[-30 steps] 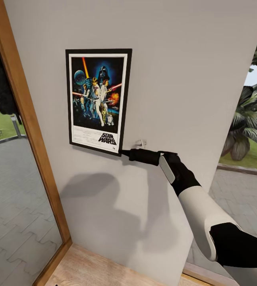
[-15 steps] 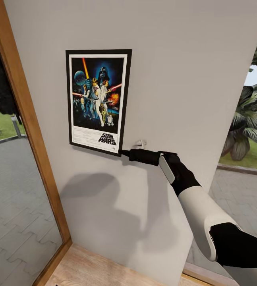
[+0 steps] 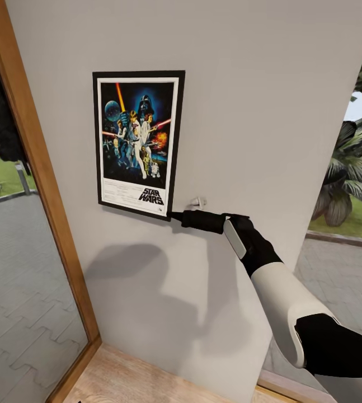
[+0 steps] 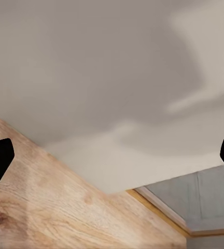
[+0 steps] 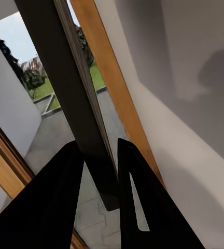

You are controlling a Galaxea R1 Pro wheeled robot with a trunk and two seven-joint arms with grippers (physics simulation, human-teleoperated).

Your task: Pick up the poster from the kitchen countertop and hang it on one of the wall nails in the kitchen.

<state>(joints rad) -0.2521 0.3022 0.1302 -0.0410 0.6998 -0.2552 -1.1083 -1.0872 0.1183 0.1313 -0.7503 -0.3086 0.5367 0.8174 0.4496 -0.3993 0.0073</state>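
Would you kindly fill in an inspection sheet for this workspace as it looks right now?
Surface: grey wall, wood floor below.
Job's things: poster upright against the wall; small white fitting beside its lower corner.
Clutter: nothing seen.
Grippers: right claw shut on the poster's frame edge; left claw open, holding nothing.
Cables: nothing seen.
Surroundings: wood-framed window, paving and plants outside.

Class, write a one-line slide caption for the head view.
Right gripper pinches the lower right corner of the poster against the grey wall.
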